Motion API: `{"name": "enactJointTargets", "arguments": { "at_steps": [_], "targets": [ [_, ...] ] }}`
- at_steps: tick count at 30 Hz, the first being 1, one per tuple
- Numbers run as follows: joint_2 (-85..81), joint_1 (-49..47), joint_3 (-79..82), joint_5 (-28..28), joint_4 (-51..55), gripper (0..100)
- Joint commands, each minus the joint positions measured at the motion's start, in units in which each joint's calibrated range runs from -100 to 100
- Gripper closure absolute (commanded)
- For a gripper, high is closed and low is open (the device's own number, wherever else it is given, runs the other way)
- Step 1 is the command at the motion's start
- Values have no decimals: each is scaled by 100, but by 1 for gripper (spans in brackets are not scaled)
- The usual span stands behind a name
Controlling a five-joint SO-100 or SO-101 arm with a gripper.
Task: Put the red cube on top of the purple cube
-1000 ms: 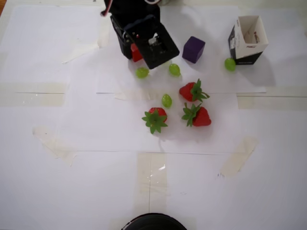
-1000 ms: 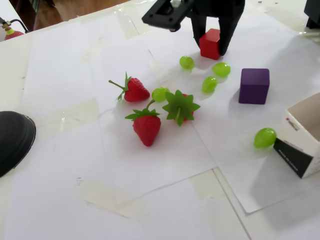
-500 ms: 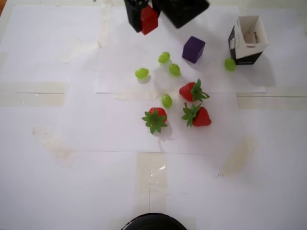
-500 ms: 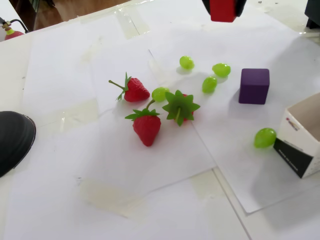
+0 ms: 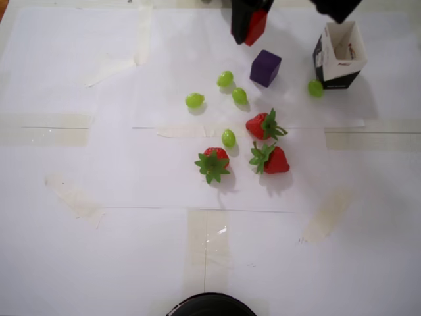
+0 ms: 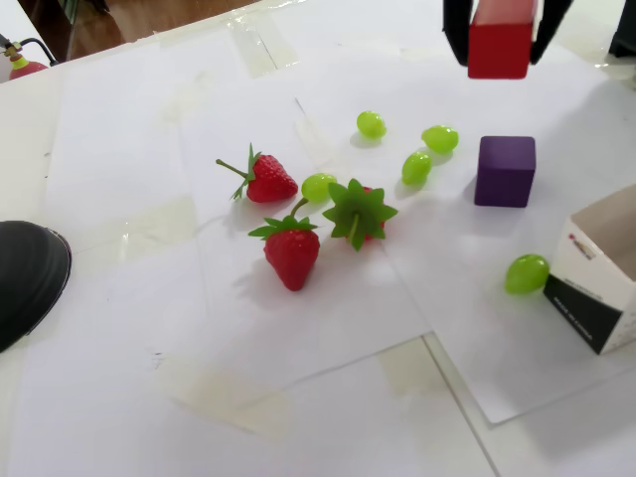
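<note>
Gripper [image 6: 500, 50] cut off by top edge in fixed view, only lower finger parts seen; arm body not shown. In overhead view gripper [image 5: 248, 26] cropped at top, red cube [image 5: 256, 27] partly covered by dark finger. Carton box [image 6: 601, 288] clipped by right edge in fixed view. Black round object [image 5: 210, 305] cut by bottom edge overhead, not identifiable. Box print too small to be read
</note>
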Motion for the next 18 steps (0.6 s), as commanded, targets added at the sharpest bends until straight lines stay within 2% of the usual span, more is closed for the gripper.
{"name": "enactJointTargets", "arguments": {
  "at_steps": [1,18],
  "targets": [
    [96,-227,-438,-112,-297,92],
    [646,-609,108,-215,-1008,92]
  ]
}}
